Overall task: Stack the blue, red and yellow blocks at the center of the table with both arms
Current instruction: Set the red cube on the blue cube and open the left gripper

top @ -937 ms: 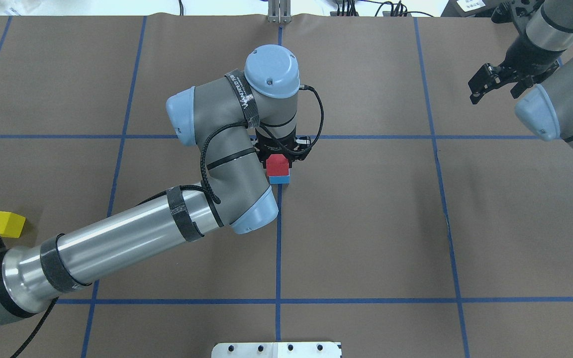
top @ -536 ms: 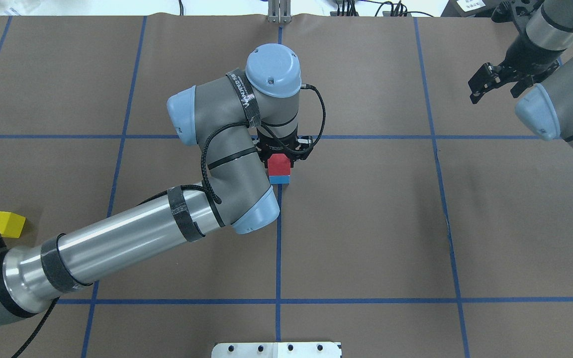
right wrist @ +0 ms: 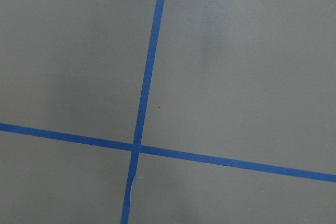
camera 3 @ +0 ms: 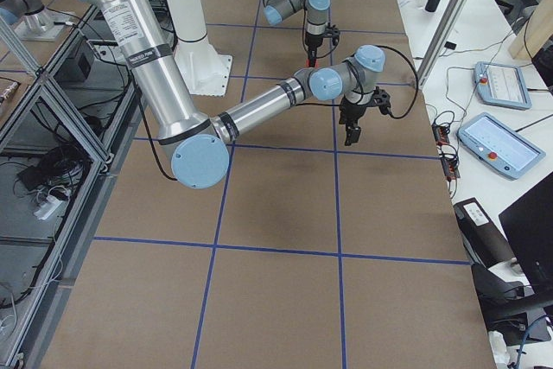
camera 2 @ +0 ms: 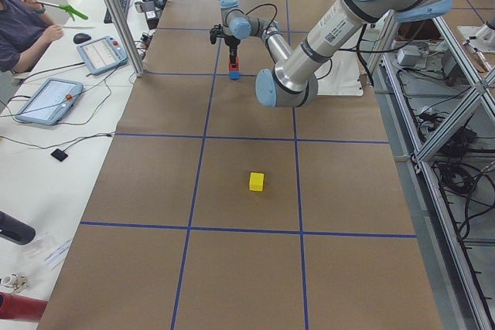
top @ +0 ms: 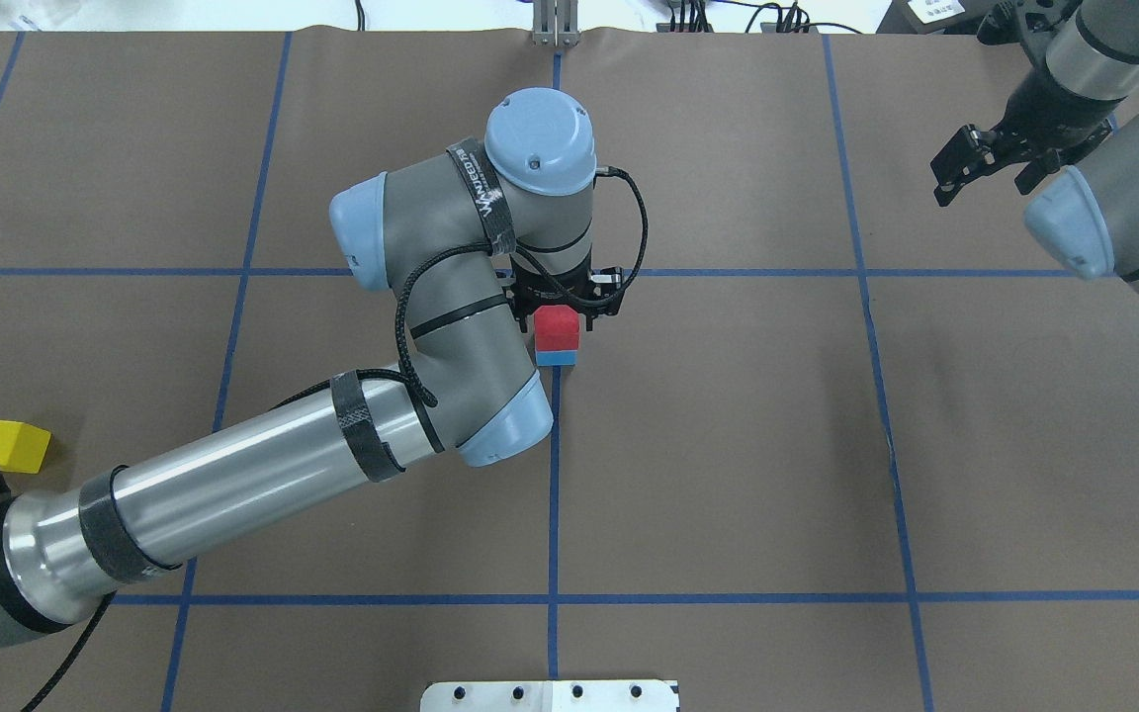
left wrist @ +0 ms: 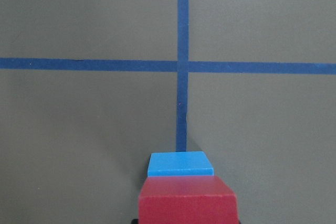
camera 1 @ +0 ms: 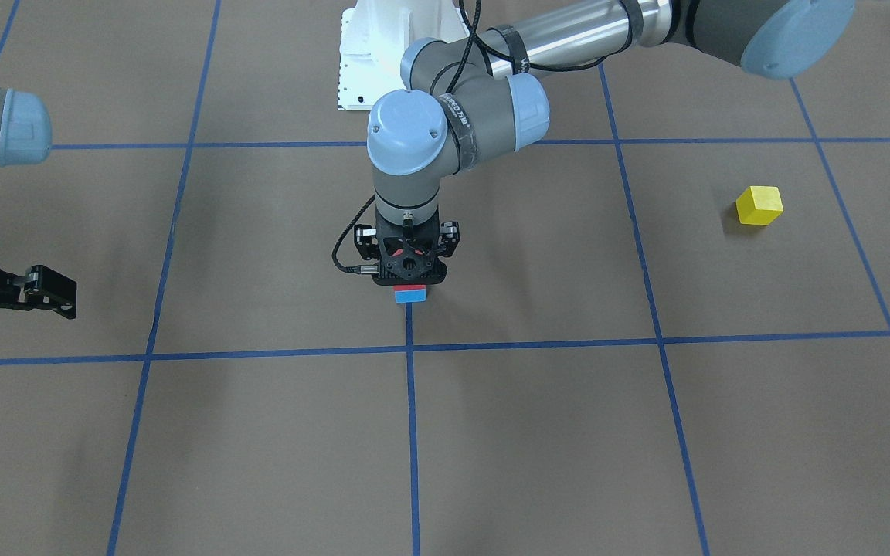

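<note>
Red block (top: 558,328) sits on the blue block (top: 557,359), just on the 6 o'clock side of the middle tape crossing (camera 1: 409,351) going by the overhead view. Left gripper (camera 1: 409,278) hangs straight down over the pair with a finger either side of the red one, but honestly I can't tell if it's pinching or loose. Right gripper (top: 981,195) is way off at 2 o'clock, fingers spread. Yellow block (camera 1: 759,205) lies alone out at 8 o'clock. Versus half a second back, the red one looks nudged a hair toward 3 o'clock; the left gripper has opened a little, and the rest looks the same.
</note>
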`<state>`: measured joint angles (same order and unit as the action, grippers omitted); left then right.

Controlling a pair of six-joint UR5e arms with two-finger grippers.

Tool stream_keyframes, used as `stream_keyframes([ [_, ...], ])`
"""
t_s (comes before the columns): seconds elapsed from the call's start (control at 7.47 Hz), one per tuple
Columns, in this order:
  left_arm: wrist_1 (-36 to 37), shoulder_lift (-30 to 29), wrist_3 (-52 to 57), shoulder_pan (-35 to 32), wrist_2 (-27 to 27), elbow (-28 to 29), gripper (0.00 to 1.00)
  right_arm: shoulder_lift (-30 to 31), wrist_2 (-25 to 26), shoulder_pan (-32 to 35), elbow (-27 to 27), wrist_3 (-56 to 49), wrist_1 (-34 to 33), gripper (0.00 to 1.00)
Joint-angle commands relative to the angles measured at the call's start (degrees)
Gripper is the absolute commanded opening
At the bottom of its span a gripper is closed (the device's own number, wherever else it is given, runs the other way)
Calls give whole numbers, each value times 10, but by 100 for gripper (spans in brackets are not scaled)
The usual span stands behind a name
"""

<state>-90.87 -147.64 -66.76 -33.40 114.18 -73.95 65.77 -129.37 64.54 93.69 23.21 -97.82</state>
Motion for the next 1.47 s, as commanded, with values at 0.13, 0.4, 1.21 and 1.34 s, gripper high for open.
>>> stream_keyframes([
  [0.13, -3, 1, -1, -2, 0, -7, 100, 0, -1, 2, 0, 0, 0, 99],
  [0.4, 64, 22, 3, -38, 4, -98, 100, -1, -6, 11, 0, -1, 0, 99],
  [1.21, 68, 513, 338, -210, 40, -467, 100, 0, -6, 16, -1, -4, 0, 99],
  [1.34, -38, 605, 366, -245, 73, -458, 100, 0, -6, 16, -1, -3, 0, 99],
])
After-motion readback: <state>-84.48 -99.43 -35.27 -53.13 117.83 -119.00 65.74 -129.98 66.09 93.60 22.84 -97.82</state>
